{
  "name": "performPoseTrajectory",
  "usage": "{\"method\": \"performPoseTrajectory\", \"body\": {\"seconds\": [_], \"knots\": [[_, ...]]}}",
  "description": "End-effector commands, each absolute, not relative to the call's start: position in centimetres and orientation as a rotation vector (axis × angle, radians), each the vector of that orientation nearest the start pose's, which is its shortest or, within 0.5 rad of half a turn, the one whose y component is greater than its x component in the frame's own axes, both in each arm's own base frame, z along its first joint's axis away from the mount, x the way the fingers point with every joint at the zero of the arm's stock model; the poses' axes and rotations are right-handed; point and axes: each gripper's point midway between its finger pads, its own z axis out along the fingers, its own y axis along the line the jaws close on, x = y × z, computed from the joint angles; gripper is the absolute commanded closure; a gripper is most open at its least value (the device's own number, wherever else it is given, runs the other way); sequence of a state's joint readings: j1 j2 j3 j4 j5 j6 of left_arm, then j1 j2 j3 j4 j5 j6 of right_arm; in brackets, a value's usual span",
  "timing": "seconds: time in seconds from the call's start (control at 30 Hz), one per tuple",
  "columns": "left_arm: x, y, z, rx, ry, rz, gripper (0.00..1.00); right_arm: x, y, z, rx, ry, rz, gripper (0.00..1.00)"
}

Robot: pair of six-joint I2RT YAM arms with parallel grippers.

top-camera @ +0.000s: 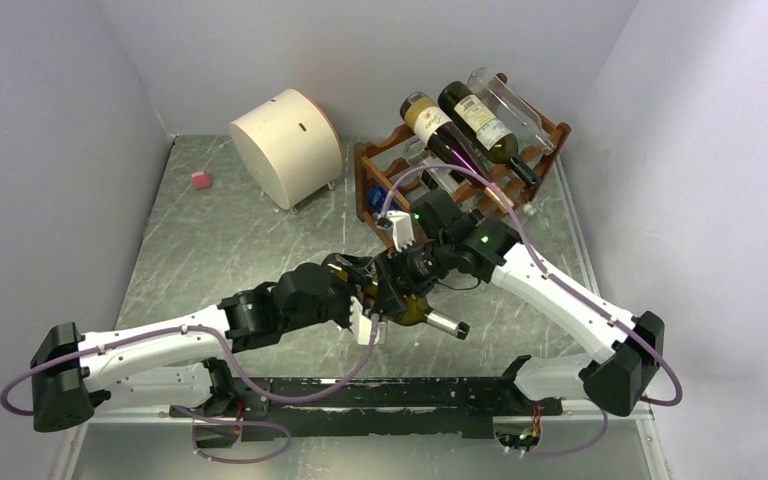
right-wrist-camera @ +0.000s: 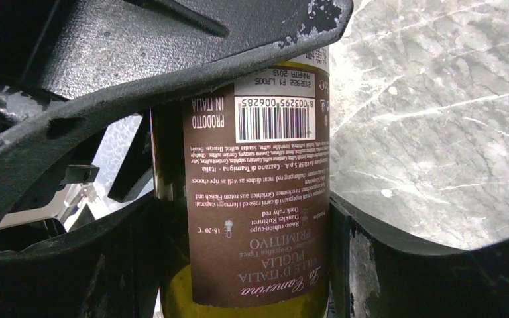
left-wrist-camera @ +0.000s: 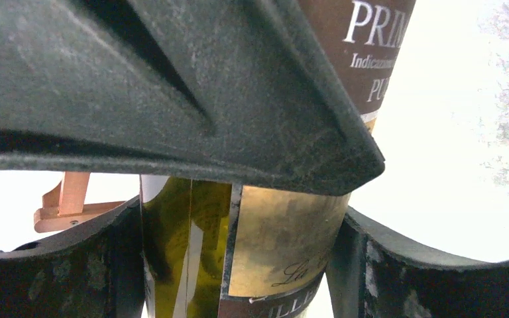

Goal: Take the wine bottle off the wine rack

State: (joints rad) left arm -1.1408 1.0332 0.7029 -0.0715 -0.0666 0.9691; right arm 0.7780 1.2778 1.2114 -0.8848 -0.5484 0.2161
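A green wine bottle (top-camera: 423, 317) with a brown and gold label is held tilted in the air above mid-table, off the rack, neck pointing to the front right. My left gripper (top-camera: 362, 302) is shut on its body; in the left wrist view the bottle (left-wrist-camera: 285, 238) fills the gap of that gripper (left-wrist-camera: 238, 265). My right gripper (top-camera: 405, 272) is shut on the same bottle from the far side; the right wrist view shows its back label (right-wrist-camera: 258, 199) between that gripper's (right-wrist-camera: 245, 265) jaws. The reddish-brown wine rack (top-camera: 365, 185) stands at the back right.
Three more bottles lie on the rack's top tier: two dark ones (top-camera: 438, 125) (top-camera: 480, 120) and a clear one (top-camera: 512, 100). A cream cylindrical drum (top-camera: 285, 145) stands at the back left of the rack. A small pink cube (top-camera: 200, 180) lies far left. Grey walls enclose the table.
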Motion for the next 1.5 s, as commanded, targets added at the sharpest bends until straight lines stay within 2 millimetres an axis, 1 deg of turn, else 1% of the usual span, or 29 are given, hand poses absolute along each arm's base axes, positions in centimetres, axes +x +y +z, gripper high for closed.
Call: {"method": "performPoseTrajectory", "body": {"seconds": [0.0, 0.07, 0.13, 0.17, 0.2, 0.27, 0.33, 0.4, 0.5, 0.6, 0.73, 0.83, 0.93, 1.0, 1.03, 1.1, 1.23, 1.27, 1.37, 1.47], "knots": [[19.9, -29.0, 22.4, 1.509, 1.093, -0.051, 0.93, 15.5, 27.4, 24.4, -0.923, 2.314, 1.005, 0.39], [19.8, -28.8, 22.9, 1.474, 1.088, -0.066, 0.93, 16.5, 26.6, 24.6, -0.875, 2.316, 0.917, 0.27], [19.8, -28.6, 23.3, 1.453, 1.088, -0.067, 0.93, 17.1, 26.0, 25.2, -0.841, 2.303, 0.862, 0.1], [19.8, -28.5, 23.3, 1.449, 1.092, -0.065, 0.93, 17.3, 25.8, 25.5, -0.832, 2.294, 0.849, 0.06], [19.9, -28.5, 23.3, 1.446, 1.098, -0.065, 0.93, 17.4, 25.7, 26.0, -0.827, 2.278, 0.84, 0.04], [20.0, -28.5, 23.3, 1.439, 1.116, -0.064, 0.93, 17.5, 25.3, 26.7, -0.812, 2.256, 0.824, 0.01], [20.2, -28.6, 23.3, 1.425, 1.133, -0.07, 0.93, 17.9, 24.8, 27.4, -0.784, 2.243, 0.786, 0.0], [20.4, -28.7, 23.7, 1.377, 1.15, -0.083, 0.93, 18.4, 24.1, 28.5, -0.732, 2.216, 0.748, 0.0], [21.1, -28.4, 24.5, 1.28, 1.195, -0.088, 0.93, 19.7, 22.7, 30.5, -0.6, 2.146, 0.676, 0.0], [21.4, -28.1, 25.1, 1.22, 1.213, -0.103, 0.93, 20.7, 21.2, 32.5, -0.455, 2.072, 0.635, 0.0], [21.6, -27.8, 26.6, 1.118, 1.228, -0.154, 0.93, 22.1, 18.2, 33.6, -0.23, 2.011, 0.527, 0.0], [21.6, -27.5, 27.5, 1.032, 1.26, -0.217, 0.93, 22.1, 17.3, 35.0, -0.138, 1.933, 0.559, 0.0], [21.2, -27.4, 27.3, 0.953, 1.316, -0.307, 0.93, 21.8, 17.2, 36.3, -0.101, 1.874, 0.612, 0.0], [20.9, -27.2, 27.2, 0.883, 1.351, -0.371, 0.93, 21.9, 17.2, 36.4, -0.076, 1.872, 0.621, 0.0], [20.7, -27.1, 27.1, 0.853, 1.362, -0.406, 0.93, 22.0, 17.4, 36.2, -0.064, 1.874, 0.635, 0.0], [20.0, -27.0, 26.9, 0.802, 1.371, -0.485, 0.93, 22.0, 18.8, 36.0, -0.069, 1.872, 0.706, 0.02], [19.0, -26.9, 26.9, 0.726, 1.368, -0.597, 0.93, 21.6, 22.1, 36.5, -0.115, 1.833, 0.9, 0.1], [18.9, -26.9, 26.8, 0.719, 1.371, -0.613, 0.93, 21.6, 22.7, 36.7, -0.123, 1.823, 0.931, 0.12], [18.8, -26.7, 26.4, 0.699, 1.392, -0.626, 0.93, 21.8, 23.7, 36.8, -0.127, 1.81, 0.982, 0.2], [18.7, -26.4, 26.4, 0.674, 1.396, -0.643, 0.93, 21.9, 24.3, 36.8, -0.115, 1.808, 1.01, 0.32]]}}
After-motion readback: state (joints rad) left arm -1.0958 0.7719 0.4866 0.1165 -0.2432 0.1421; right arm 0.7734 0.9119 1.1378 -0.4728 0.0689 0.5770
